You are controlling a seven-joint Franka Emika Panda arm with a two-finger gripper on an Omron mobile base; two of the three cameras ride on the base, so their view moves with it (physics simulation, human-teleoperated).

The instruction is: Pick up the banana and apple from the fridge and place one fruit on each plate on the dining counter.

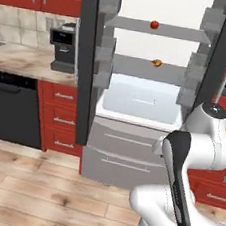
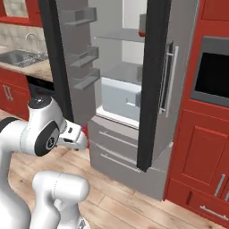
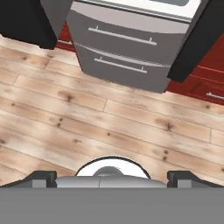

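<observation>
Dark grey doors flung wide, the fridge [image 1: 141, 63] stands open on pale shelves. The apple [image 1: 155, 24] — small, red — sits on the upper shelf; an orange-brown lumpy item [image 1: 156, 63] lies on the shelf below, above the white drawer [image 1: 139, 101]. Whether that lumpy item is the banana cannot be made out. Risks, as judged: the lumpy item could be mistaken for something else; a high reach might knock the round apple so it rolls off the shelf; the arm could clip the right door [image 2: 152, 85] on the way in. Gripper [image 3: 111, 177]: jaws spread wide, empty, touching nothing — aimed down at the wooden floor [image 3: 87, 127] before the silver lower drawers [image 3: 127, 50], well below the fruit.
</observation>
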